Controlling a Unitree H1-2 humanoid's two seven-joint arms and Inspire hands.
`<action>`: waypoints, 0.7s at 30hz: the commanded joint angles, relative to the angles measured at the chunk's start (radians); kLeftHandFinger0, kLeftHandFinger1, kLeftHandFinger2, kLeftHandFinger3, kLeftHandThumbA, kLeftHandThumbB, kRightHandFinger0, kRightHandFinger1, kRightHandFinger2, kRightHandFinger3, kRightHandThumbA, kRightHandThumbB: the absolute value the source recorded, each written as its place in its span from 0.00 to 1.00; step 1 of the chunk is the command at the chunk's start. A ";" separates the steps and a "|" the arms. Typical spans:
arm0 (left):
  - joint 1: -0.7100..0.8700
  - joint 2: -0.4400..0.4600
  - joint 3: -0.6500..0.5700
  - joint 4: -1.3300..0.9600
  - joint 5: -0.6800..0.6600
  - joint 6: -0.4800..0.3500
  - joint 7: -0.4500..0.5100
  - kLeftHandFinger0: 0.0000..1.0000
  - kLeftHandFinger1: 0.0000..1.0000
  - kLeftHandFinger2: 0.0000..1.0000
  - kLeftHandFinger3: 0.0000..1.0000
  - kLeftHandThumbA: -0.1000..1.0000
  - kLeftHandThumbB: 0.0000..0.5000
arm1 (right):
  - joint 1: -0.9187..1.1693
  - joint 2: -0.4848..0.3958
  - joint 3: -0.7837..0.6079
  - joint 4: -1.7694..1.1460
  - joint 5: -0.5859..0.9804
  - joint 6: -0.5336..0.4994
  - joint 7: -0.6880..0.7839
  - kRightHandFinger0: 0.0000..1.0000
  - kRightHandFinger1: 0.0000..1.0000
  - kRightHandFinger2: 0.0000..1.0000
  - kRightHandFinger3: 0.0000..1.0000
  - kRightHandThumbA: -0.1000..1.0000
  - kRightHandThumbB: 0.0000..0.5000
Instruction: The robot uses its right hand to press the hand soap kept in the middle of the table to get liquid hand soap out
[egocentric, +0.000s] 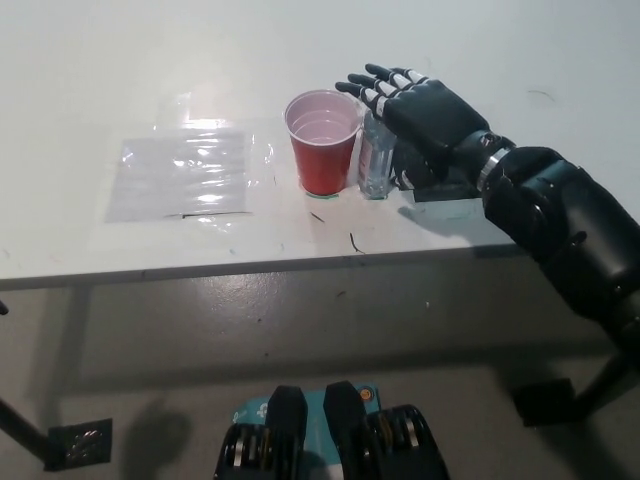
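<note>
The black right robot hand (420, 108) was stretched out flat over the soap bottle (376, 160), palm down, its fingers (375, 85) spread apart and gripping nothing. The palm covered the top of the bottle, so whether it was actually touching the pump could not be told. The fingertips reached past the bottle towards the rim of the cup (322, 140).

The soap bottle, clear and upright, stood near the middle of the white counter (150, 70), just beside the red cup on the cup's right in the picture; whether the two touched could not be told. The cup stood upright and open, its inside pale.

A small dark-and-white block (440, 190) lay on the counter under the wrist, right of the bottle and near the front edge. A clear plastic sheet (180, 175) lay flat on the counter well to the left of the cup. A few short dark marks (352, 241) showed on the counter in front of the cup.

The left robot hand was out of view.
</note>
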 joint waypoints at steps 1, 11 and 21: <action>-0.037 0.029 0.018 -0.016 0.028 0.018 -0.033 1.00 1.00 1.00 0.87 1.00 0.25 | 0.040 0.008 0.005 0.026 0.010 0.018 0.048 1.00 1.00 1.00 1.00 1.00 0.84; -0.052 0.029 0.024 -0.014 0.035 0.018 -0.045 1.00 1.00 1.00 0.86 1.00 0.26 | 0.069 0.027 -0.016 0.045 0.024 0.040 0.057 1.00 1.00 1.00 1.00 1.00 0.84; -0.063 0.035 0.018 -0.008 0.033 0.018 -0.048 1.00 1.00 1.00 0.89 1.00 0.30 | 0.087 0.037 -0.009 0.087 0.019 0.026 0.024 1.00 1.00 1.00 1.00 1.00 0.82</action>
